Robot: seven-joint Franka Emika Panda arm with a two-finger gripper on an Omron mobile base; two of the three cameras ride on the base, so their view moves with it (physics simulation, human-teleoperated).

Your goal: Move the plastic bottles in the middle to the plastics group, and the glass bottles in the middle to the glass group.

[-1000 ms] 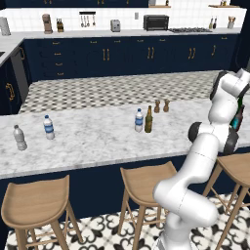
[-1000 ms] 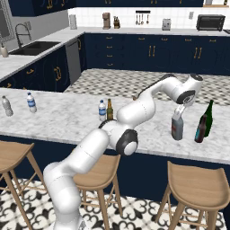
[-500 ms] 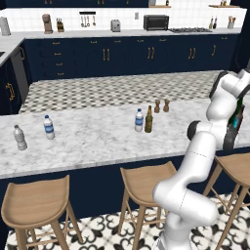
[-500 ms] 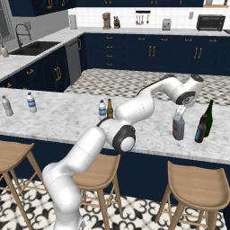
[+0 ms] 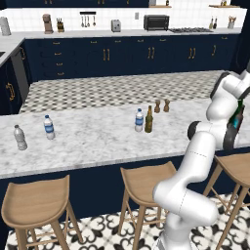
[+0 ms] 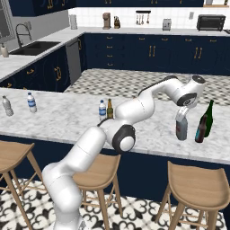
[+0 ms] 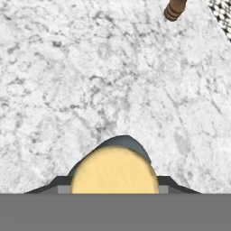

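Note:
My gripper (image 6: 181, 115) is shut on the tan cap of the squat grey-blue glass bottle (image 6: 181, 129), which is upright at counter level; I cannot tell whether its base touches. In the hand view the cap (image 7: 114, 172) sits between my fingertips (image 7: 57, 184). Just right of it stand the glass group, a tall green wine bottle (image 6: 209, 117) and a shorter dark bottle (image 6: 201, 130). In the middle are the blue-labelled plastic bottle (image 6: 102, 110) and the slim olive-brown glass bottle (image 6: 109, 109). At the far left stand the plastics group, a plain bottle (image 6: 7, 106) and a labelled one (image 6: 31, 102).
Two small brown shakers (image 5: 157, 106) stand behind the middle bottles, and one shaker (image 7: 175, 9) shows in the hand view. The marble counter (image 6: 67, 119) has wooden stools (image 6: 197, 184) along its near edge. My arm arches over the counter's right half.
The gripper and the grey-blue bottle have edged slightly right toward the glass pair. Nothing else has moved.

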